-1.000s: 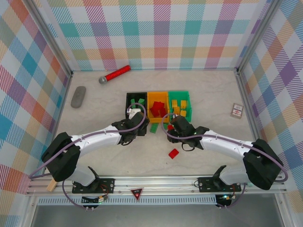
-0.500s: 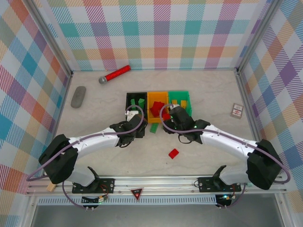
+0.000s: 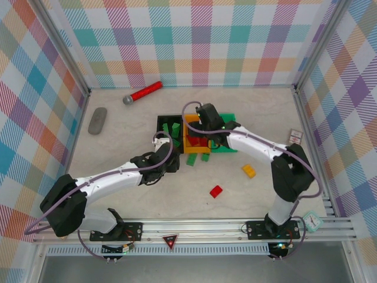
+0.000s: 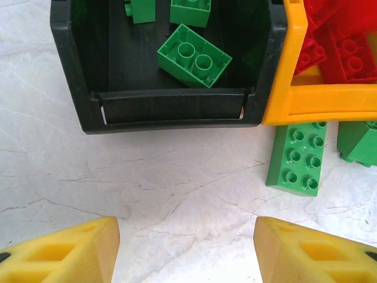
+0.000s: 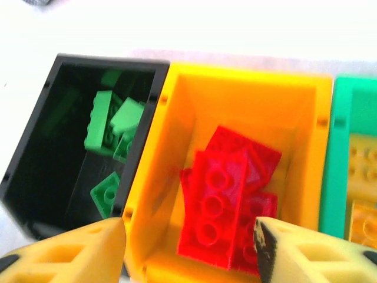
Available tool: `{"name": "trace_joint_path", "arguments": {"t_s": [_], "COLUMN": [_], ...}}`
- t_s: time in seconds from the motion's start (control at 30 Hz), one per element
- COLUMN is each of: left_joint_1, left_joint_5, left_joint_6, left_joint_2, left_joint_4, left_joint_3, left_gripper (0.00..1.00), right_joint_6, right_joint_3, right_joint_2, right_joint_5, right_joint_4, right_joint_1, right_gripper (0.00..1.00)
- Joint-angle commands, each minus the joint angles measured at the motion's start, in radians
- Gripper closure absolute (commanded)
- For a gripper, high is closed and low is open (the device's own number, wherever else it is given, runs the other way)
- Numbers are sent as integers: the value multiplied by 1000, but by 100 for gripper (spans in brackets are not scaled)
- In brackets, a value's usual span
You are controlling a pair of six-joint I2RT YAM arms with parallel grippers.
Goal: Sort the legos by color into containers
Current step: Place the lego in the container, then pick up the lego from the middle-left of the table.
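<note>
The small black rectangular plastic bin [image 4: 171, 109] and the orange plastic bin [image 5: 235, 73] stand side by side with their walls touching. The green plastic bin [image 5: 336, 147] sits against the orange one's other side. Green studded bricks [image 4: 194, 56] lie in the black bin, red studded bricks [image 5: 224, 200] are piled in the orange bin, and yellow-orange bricks [image 5: 359, 177] show in the green bin.

The left fingers [image 4: 59, 253] are spread wide apart with nothing between them. They are low over the pale marbled counter [image 3: 118, 141], pointed at the black bin's front wall, with a strip of bare counter between that wall and the fingertips. The right fingers [image 5: 312, 253] are also apart and empty, and they hang above the orange bin's near rim.

A flat green eight-stud brick [image 4: 296, 158] lies on the counter right at the orange bin's front edge. A second green brick [image 4: 359, 141] lies just beside it. A loose yellow-orange brick [image 3: 248, 171] lies on open counter to the right of the bins' front. A loose red brick [image 3: 216, 191] lies alone nearer the arm bases, well apart from both. The counter to the left of the bins is open out to a grey oval remote [image 3: 98, 120] by the left wall. A red-handled microphone [image 3: 142, 92] lies along the back edge.
</note>
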Motion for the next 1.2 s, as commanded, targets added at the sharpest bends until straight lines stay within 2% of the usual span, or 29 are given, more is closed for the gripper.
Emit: {"name": "trace_joint_path", "arguments": {"t_s": [0.0, 0.23, 0.53, 0.67, 0.87, 1.17], "left_joint_1": [3, 3, -24, -67, -119, -277], "left_joint_5": [9, 35, 202, 189, 262, 264], "left_joint_6": [-22, -31, 24, 32, 73, 191], "left_joint_2": [-36, -43, 60, 69, 96, 173], "left_joint_4": [-25, 12, 192, 236, 309, 240], "left_joint_3": [-29, -56, -40, -45, -61, -4], "left_gripper": [38, 37, 36, 35, 30, 29], "right_joint_6": [-45, -75, -144, -139, -117, -73], "right_joint_3": [51, -63, -214, -312, -497, -597], "right_joint_2": [24, -67, -226, -299, -359, -372], "right_joint_5": [-21, -27, -2, 7, 64, 80], "right_joint_4": [-62, -40, -58, -23, 114, 223], "right_joint_1": [-10, -10, -10, -16, -20, -33], "right_gripper": [32, 30, 28, 28, 27, 26]}}
